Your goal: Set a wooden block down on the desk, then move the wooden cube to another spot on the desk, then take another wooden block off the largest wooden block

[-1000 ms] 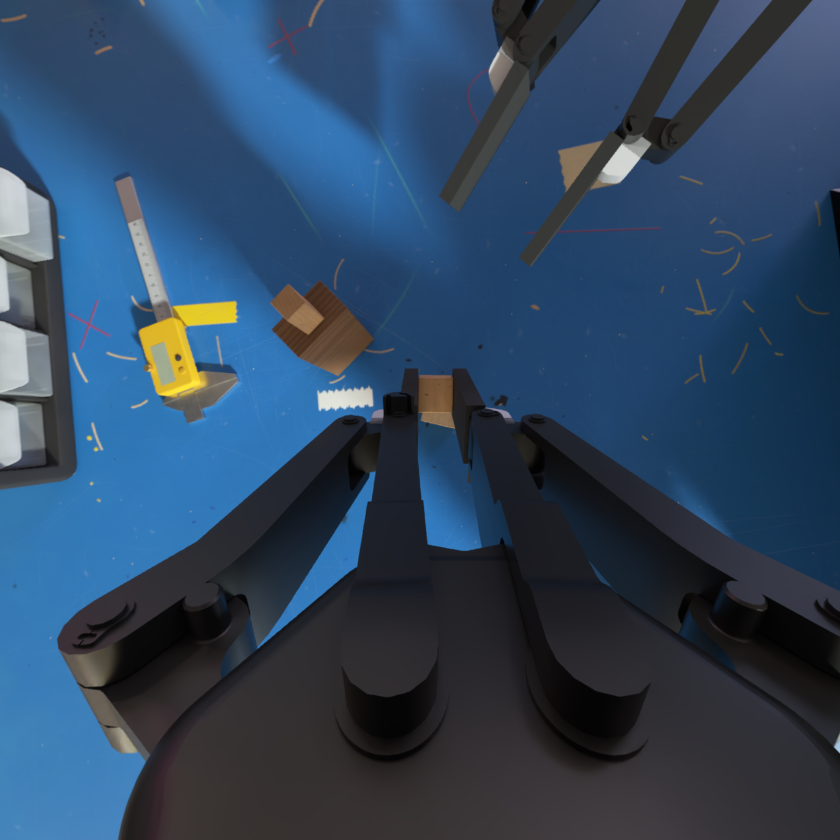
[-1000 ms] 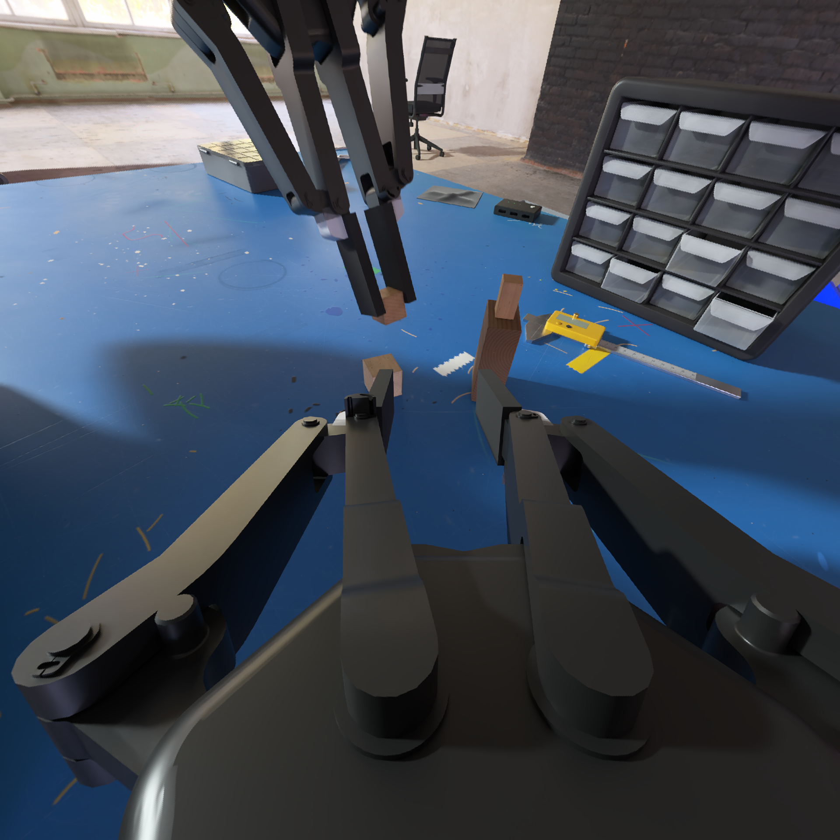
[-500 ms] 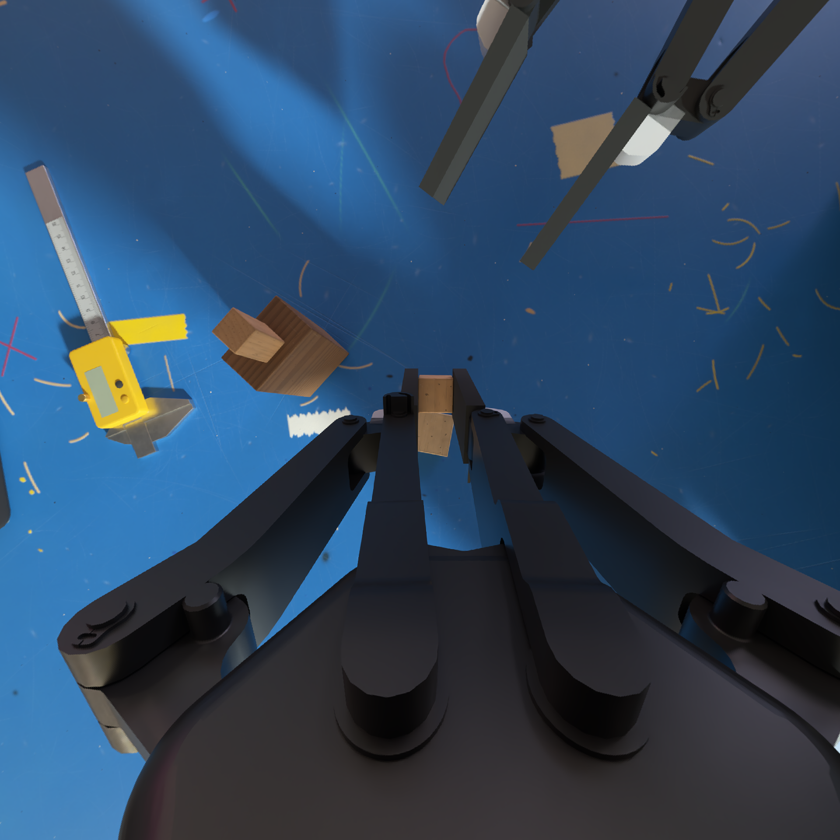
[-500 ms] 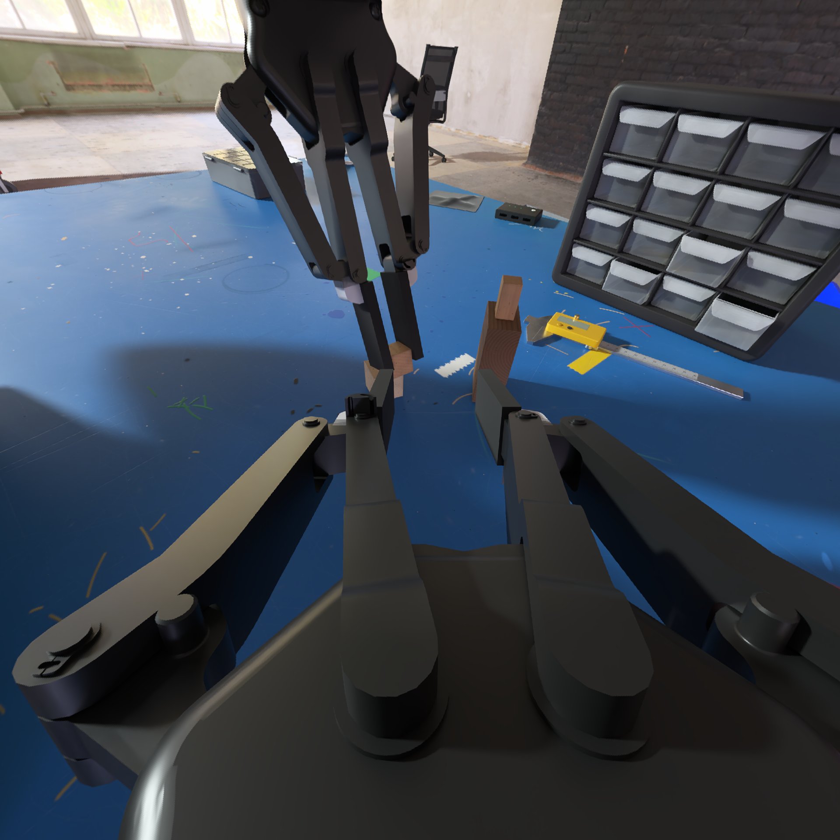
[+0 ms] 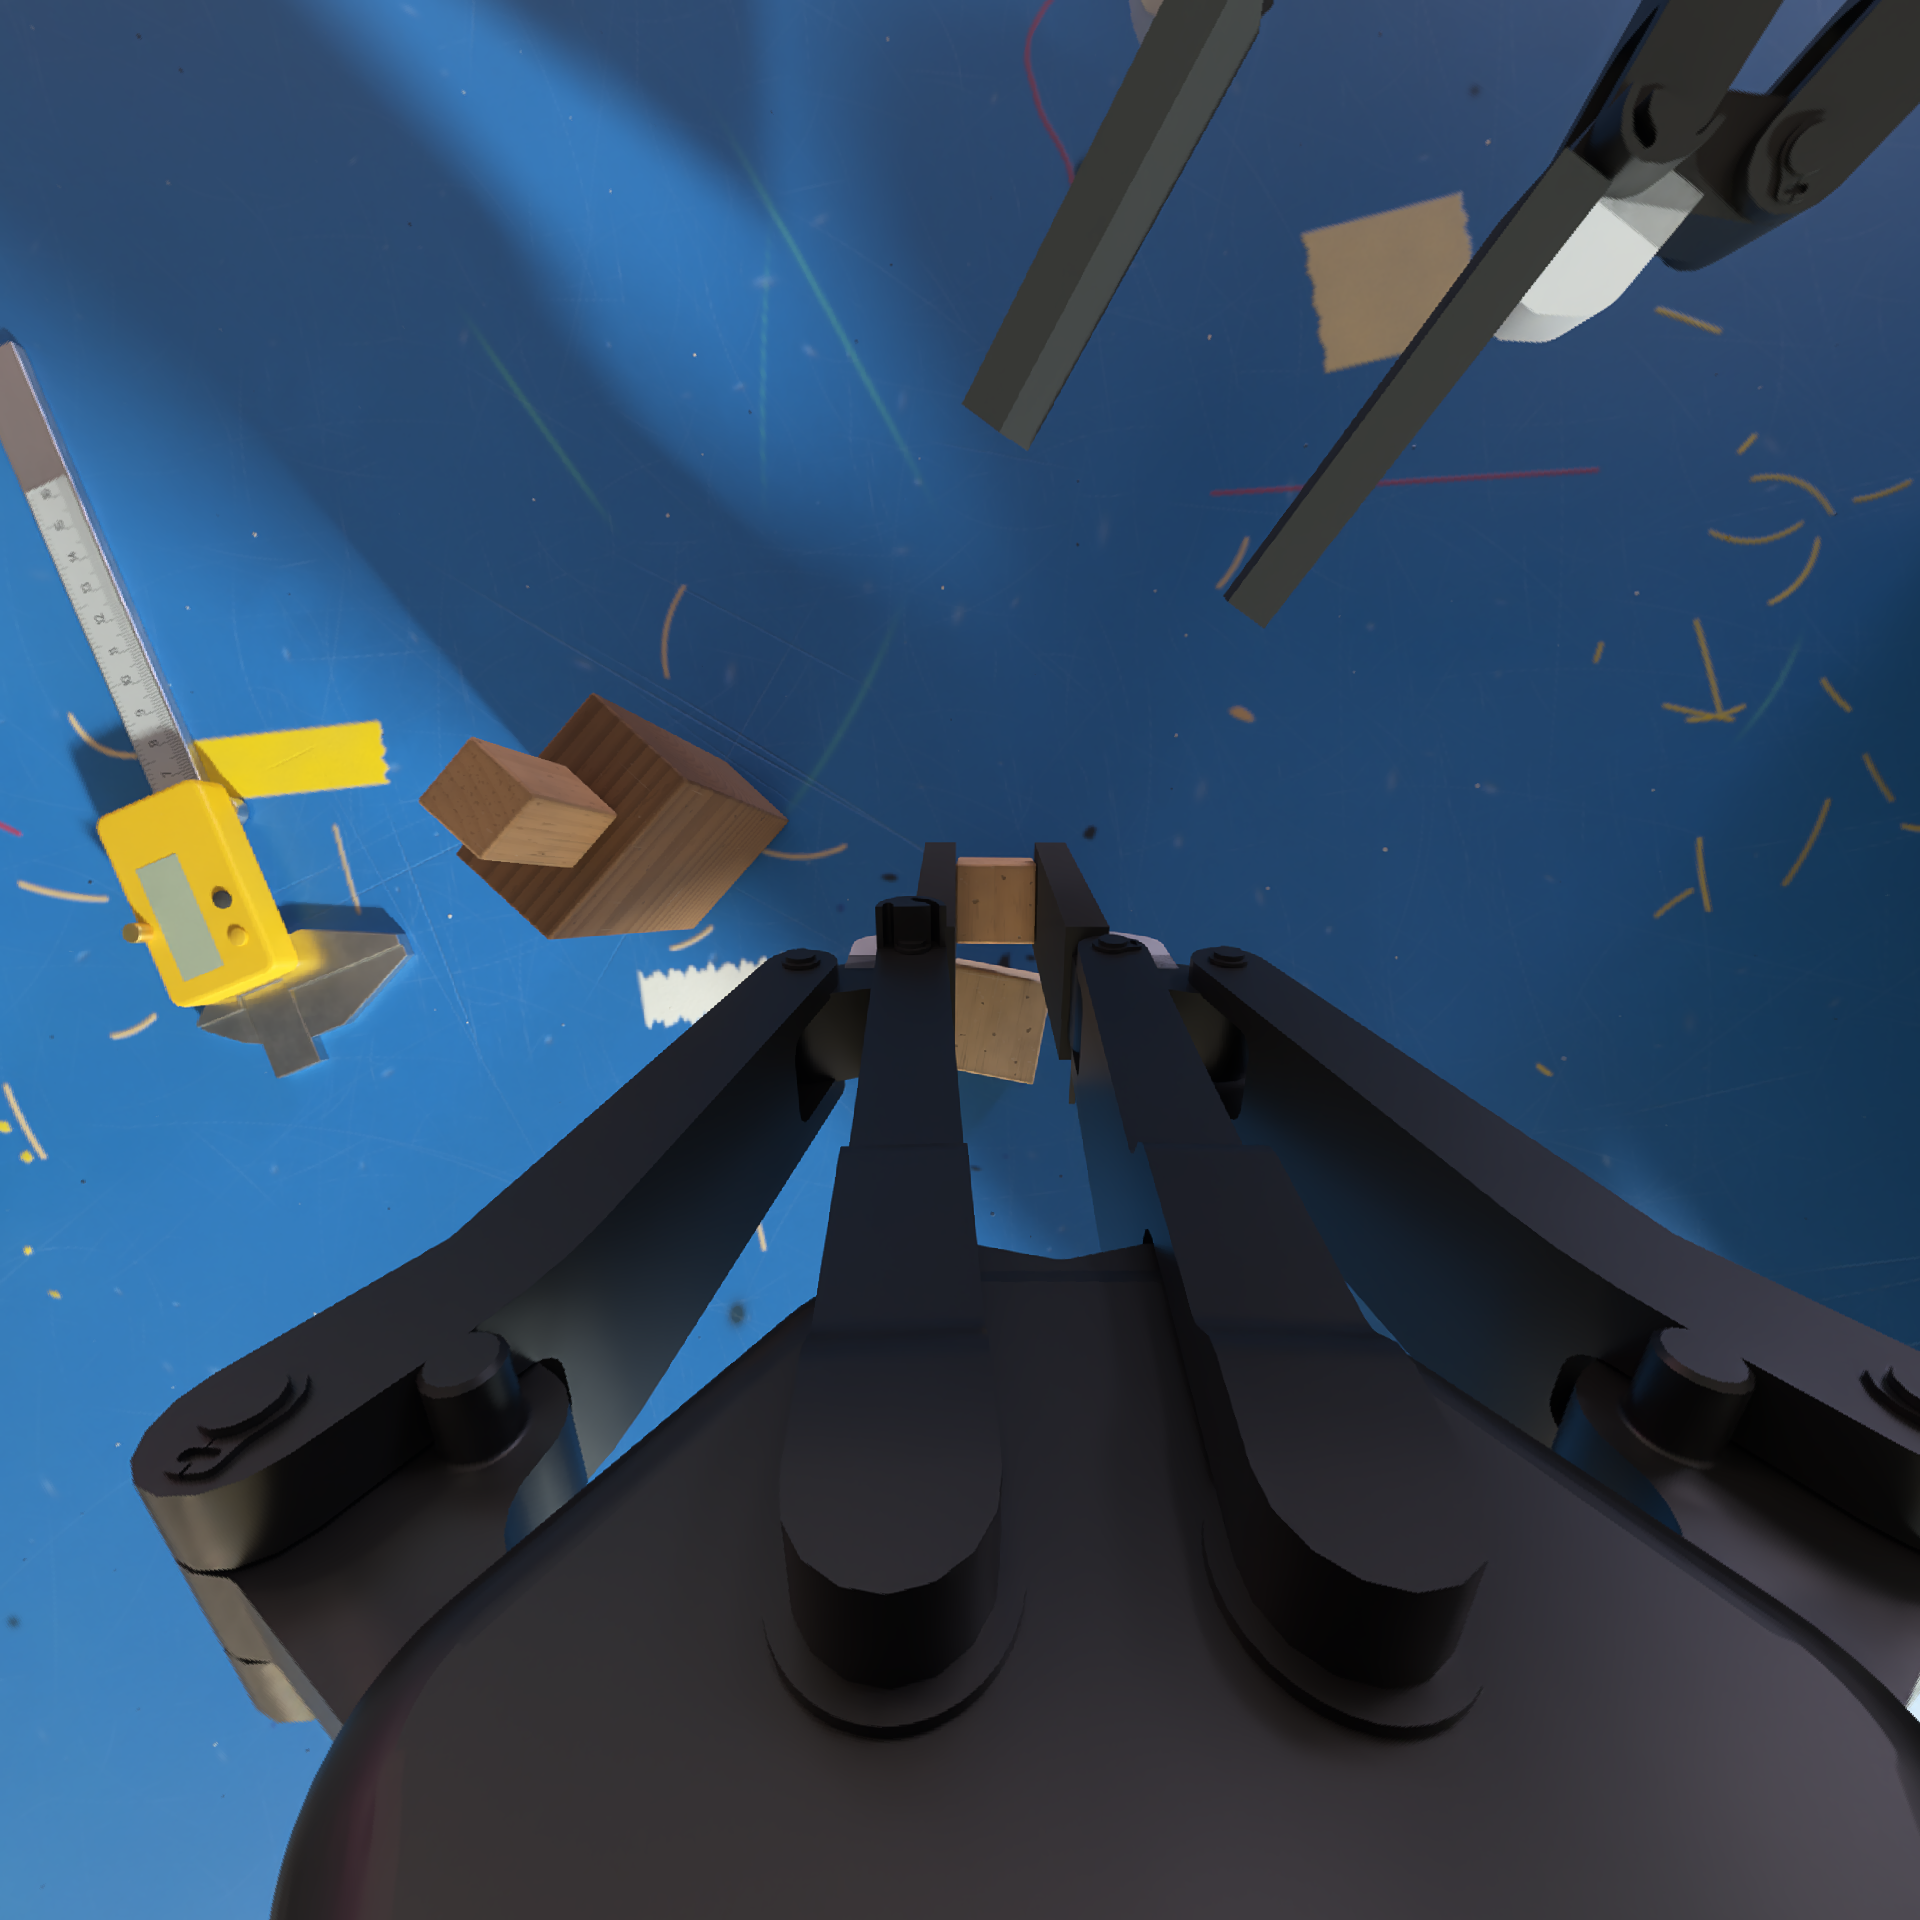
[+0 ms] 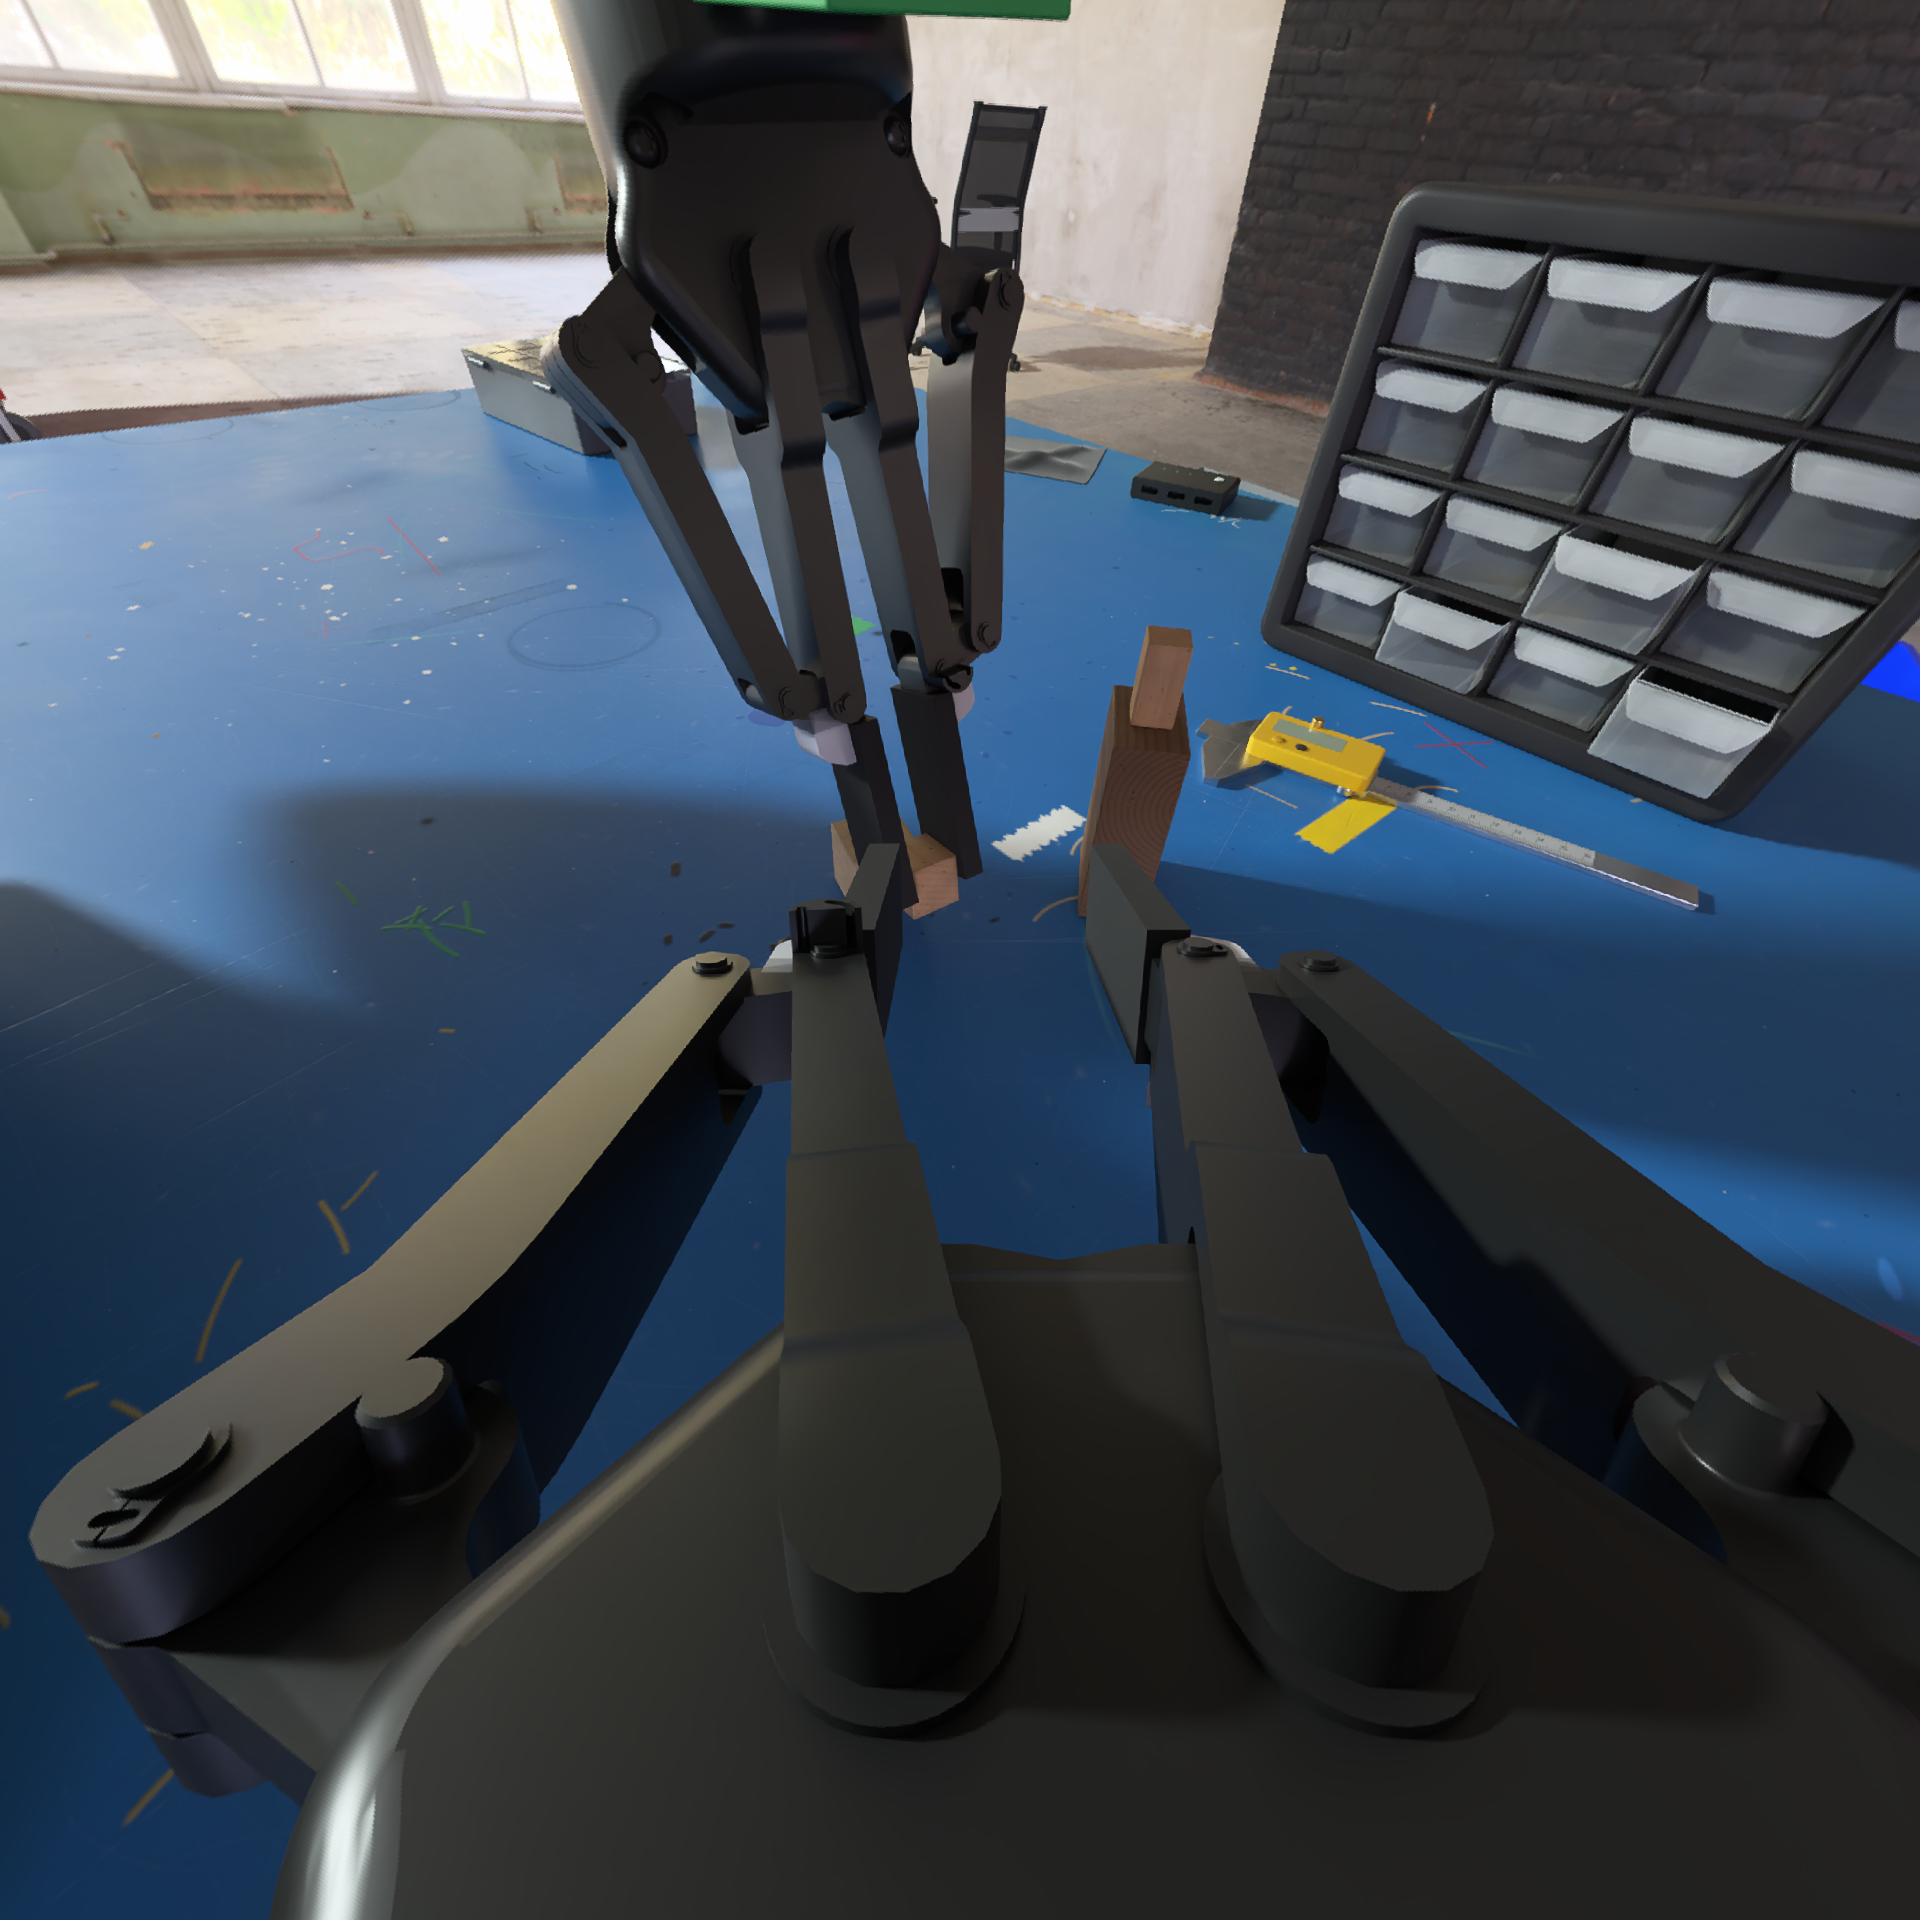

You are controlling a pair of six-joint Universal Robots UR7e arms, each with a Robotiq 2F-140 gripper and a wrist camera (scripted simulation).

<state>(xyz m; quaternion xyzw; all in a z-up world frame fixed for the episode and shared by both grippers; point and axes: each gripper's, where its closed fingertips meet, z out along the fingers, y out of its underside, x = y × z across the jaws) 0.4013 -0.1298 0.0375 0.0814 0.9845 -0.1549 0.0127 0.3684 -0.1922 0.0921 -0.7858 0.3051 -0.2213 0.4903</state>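
My left gripper (image 5: 995,875) is shut on a small light wooden block (image 5: 995,902), held low over the blue desk (image 5: 1351,935). In the right wrist view the block (image 6: 932,871) sits between the left gripper's fingers (image 6: 940,769), close to the desk. A light wooden cube (image 5: 1000,1020) rests on the desk right beside it; the right wrist view shows the cube (image 6: 844,850) partly hidden. The largest dark wooden block (image 6: 1138,790) stands upright with a small brown block (image 6: 1162,675) on top. My right gripper (image 6: 997,894) is open and empty, hovering in front of both.
A yellow digital caliper (image 6: 1314,743) and yellow tape lie right of the dark block. A black drawer organizer (image 6: 1621,499) leans at the right. A white tape scrap (image 6: 1037,831) lies between the blocks. A grey box (image 6: 530,400) and a black hub (image 6: 1184,486) sit at the far edge.
My left gripper has come down with the small block, from well above the desk to just beside the cube. My right gripper has stayed in place, open.
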